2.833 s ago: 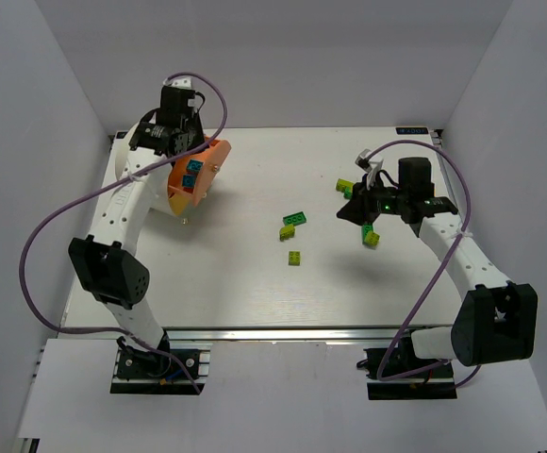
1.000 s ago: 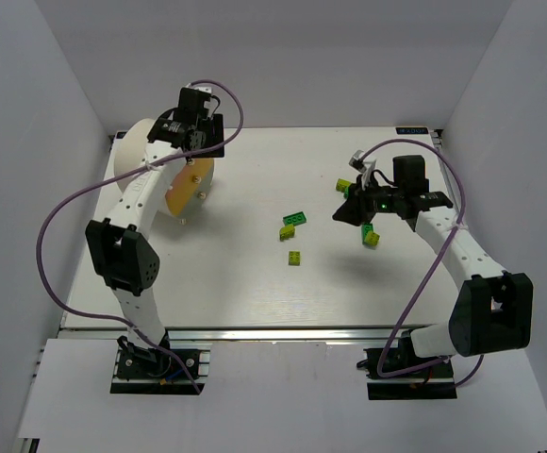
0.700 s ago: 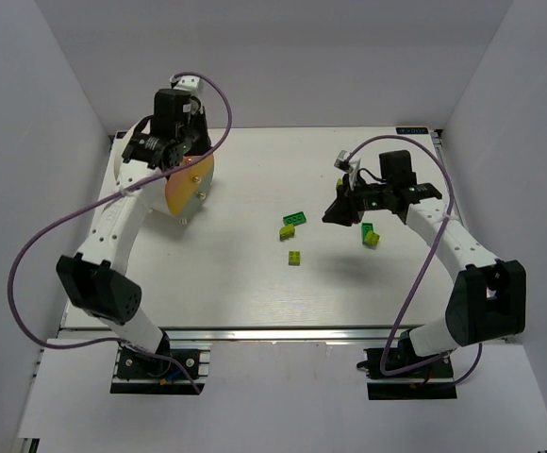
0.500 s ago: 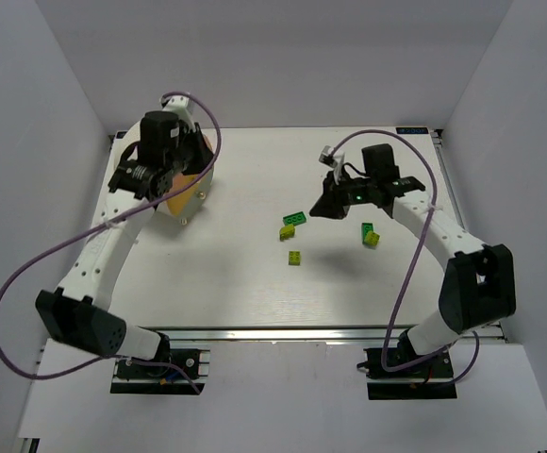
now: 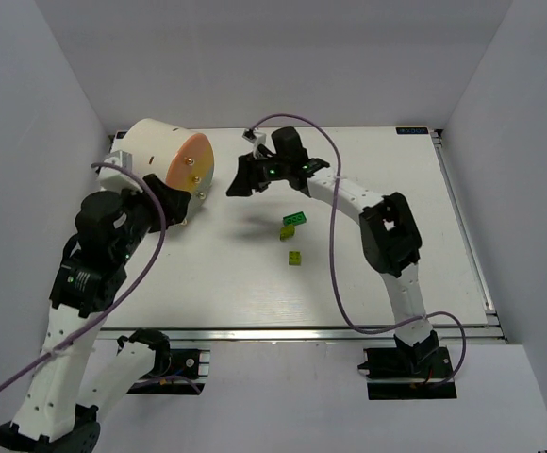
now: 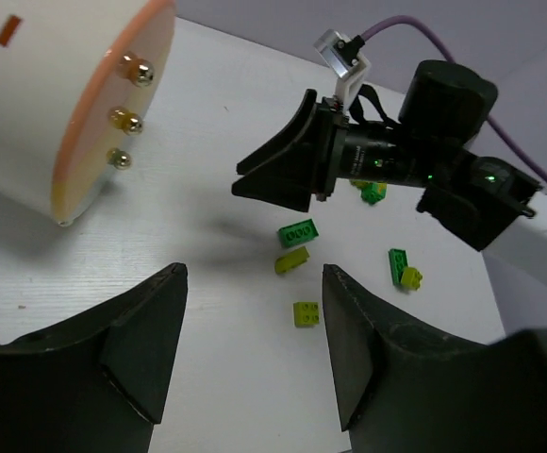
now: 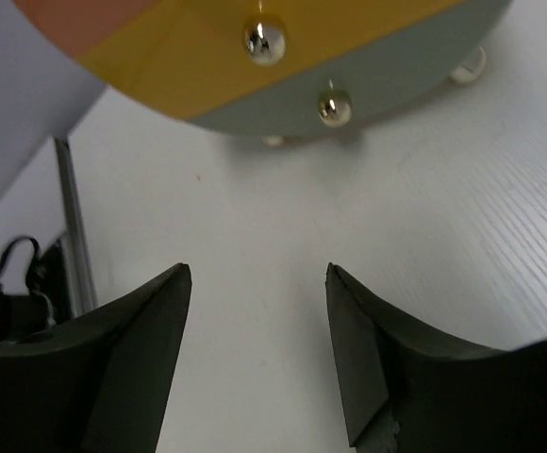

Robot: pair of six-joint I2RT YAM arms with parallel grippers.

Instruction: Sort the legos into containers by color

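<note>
The containers are trays inside a cream-white drum (image 5: 156,151) with an orange face (image 6: 113,123) and small knobs (image 7: 266,40); none stands pulled out. A dark green lego (image 5: 294,218), a yellow-green one (image 5: 289,230) and another yellow-green one (image 5: 295,258) lie mid-table. The left wrist view shows more legos (image 6: 403,269) farther right. My right gripper (image 5: 236,181) (image 7: 257,272) hangs open and empty just in front of the drum's face. My left gripper (image 5: 173,203) (image 6: 253,274) is open and empty, near the drum's lower edge and raised above the table.
The right arm (image 5: 349,193) stretches across the back of the table from right to left, above the legos' area. The drum stands on small feet (image 7: 469,62) at the back left. White walls close in the table (image 5: 255,293) on three sides.
The right arm swung left from the legos to the drum's face and its gripper opened. The left arm drew back from the drum toward the near left.
</note>
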